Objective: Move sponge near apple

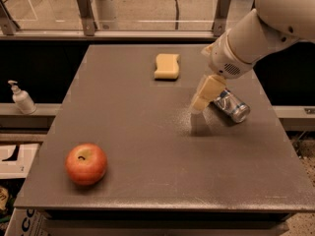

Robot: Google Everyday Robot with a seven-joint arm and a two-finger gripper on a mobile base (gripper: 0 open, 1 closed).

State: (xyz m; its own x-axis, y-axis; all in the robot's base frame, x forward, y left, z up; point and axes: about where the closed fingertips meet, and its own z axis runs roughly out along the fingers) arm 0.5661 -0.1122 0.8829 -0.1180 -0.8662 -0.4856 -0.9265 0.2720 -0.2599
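Note:
The pale yellow sponge (167, 66) lies flat near the back middle of the grey table (147, 181). The red-orange apple (86, 163) sits at the front left of the table. My gripper (201, 101) hangs from the white arm on the right, above the table's middle right. It is well to the right and in front of the sponge, and far from the apple. It holds nothing that I can see.
A silver-and-blue drink can (231, 105) lies on its side just right of the gripper. A white pump bottle (22, 98) stands on a ledge off the table's left. A railing runs behind the table.

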